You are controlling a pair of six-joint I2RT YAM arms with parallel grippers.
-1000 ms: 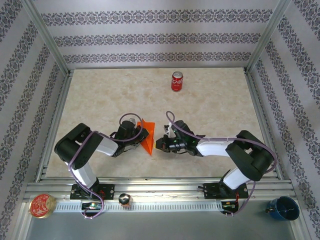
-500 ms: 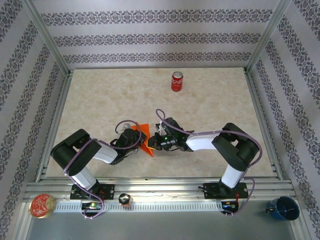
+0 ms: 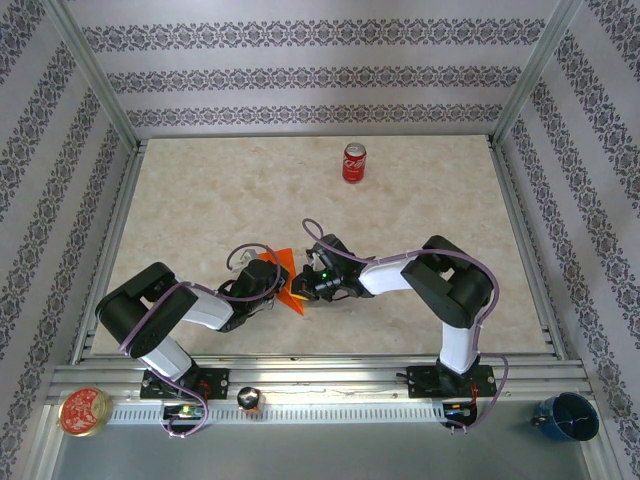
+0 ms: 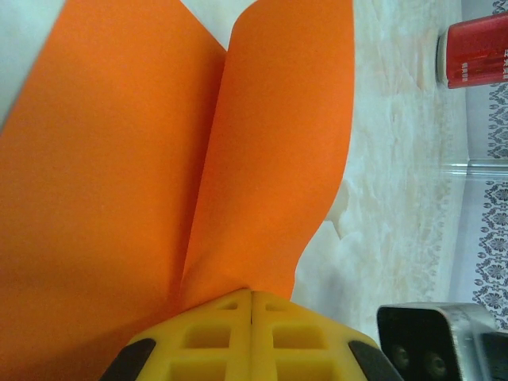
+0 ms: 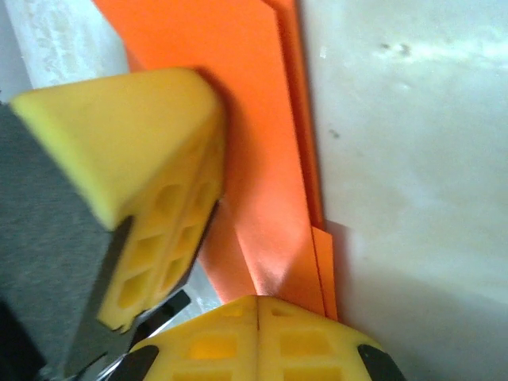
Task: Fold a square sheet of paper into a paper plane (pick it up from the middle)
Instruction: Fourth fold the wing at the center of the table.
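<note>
The folded orange paper (image 3: pixel 292 292) is at the near middle of the worktop (image 3: pixel 200 200), between both arms. The left gripper (image 4: pixel 251 305), pressed together, pinches it, and the right gripper (image 5: pixel 258 305), also shut, has its tip against it, though whether it really pinches the paper cannot be told. A red soda can (image 3: pixel 354 162) stands upright far behind, its white writing too small to read.

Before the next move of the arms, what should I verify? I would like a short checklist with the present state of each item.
1. Left claw shut on the orange paper: ok.
2. Right claw shut, tip against the paper: ok.
3. Right claw really pinching the paper: cannot tell.
4. Paper already folded into layers: ok.
5. Red soda can far from both arms: ok.
</note>
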